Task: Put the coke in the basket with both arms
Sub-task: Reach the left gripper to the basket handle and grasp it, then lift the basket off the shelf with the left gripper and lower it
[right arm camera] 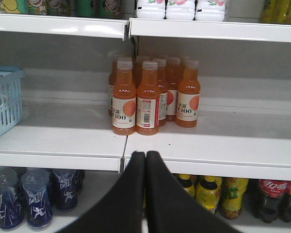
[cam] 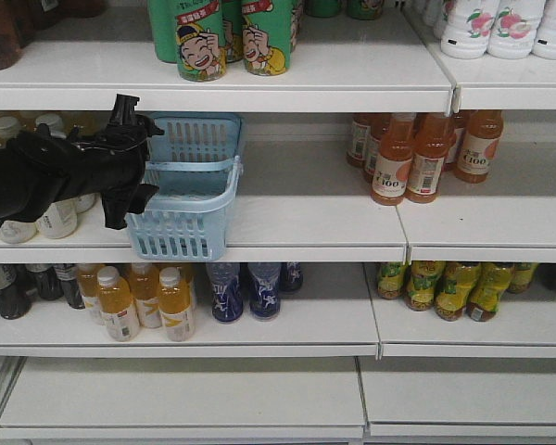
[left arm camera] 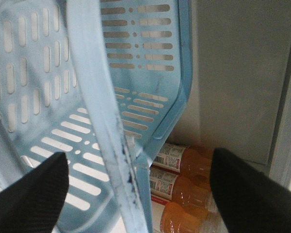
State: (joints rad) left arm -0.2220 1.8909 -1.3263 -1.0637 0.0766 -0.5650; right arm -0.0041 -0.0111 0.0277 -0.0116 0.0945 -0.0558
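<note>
Your left gripper is spread wide. In the left wrist view one black fingertip sits at the lower left and the other at the lower right, with a thin handle of the basket running down between them. Neither tip appears to touch the handle, though the view is too close to be sure. The gripper has hold of nothing.

From the front you see the light blue basket standing on the middle shelf, in the left bay. Its front wall seems to reach just past the shelf's front lip. The left arm comes in from the left edge of the picture, and its gripper is at the basket's left side, up by the rim. On the same level, well apart to the right, stands a cluster of orange juice bottles. Green cans stand on the shelf above the basket.

Your right gripper has its two fingers pressed together with nothing between them. In its wrist view it points at the shelf edge below the juice bottles, with the basket's corner at the far left. Dark cola bottles stand on the lower shelf at the right.

The coke shows in the right wrist view, at the lower right, on the shelf below the juice bottles.
</note>
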